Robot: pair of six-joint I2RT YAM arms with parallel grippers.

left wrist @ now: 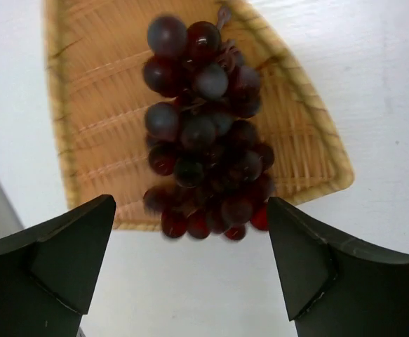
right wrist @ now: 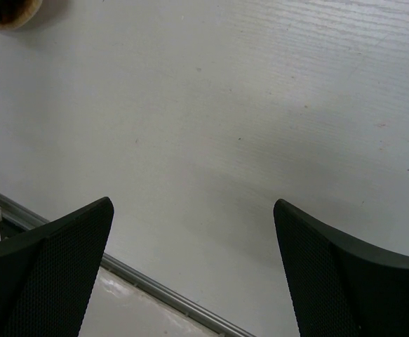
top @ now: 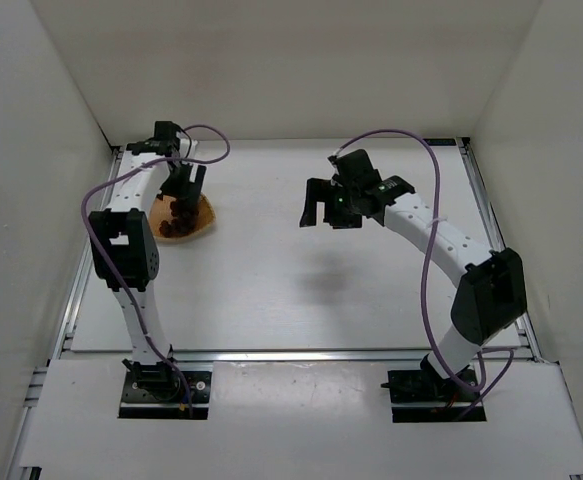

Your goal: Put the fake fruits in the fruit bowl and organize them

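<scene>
Top external view, nearest first: my right tool point(top: 329, 215) hangs above the middle of the white counter point(top: 301, 290), well apart from everything else. On its wrist view I see its two dark fingers point(right wrist: 57, 267) spread wide with only bare counter between them, gripping nothing. Further in, by the left edge of the counter, my left tool point(left wrist: 190, 203) sits just above the shallow orange-tan woven basket dish point(left wrist: 92, 105). It is also spread wide and holds nothing. The small bunch of dark red-purple plastic grapes point(left wrist: 204, 140) lies inside the basket dish. It runs lengthwise along the weave, and its nearest berries reach the pale rim closest to the left tool.
</scene>
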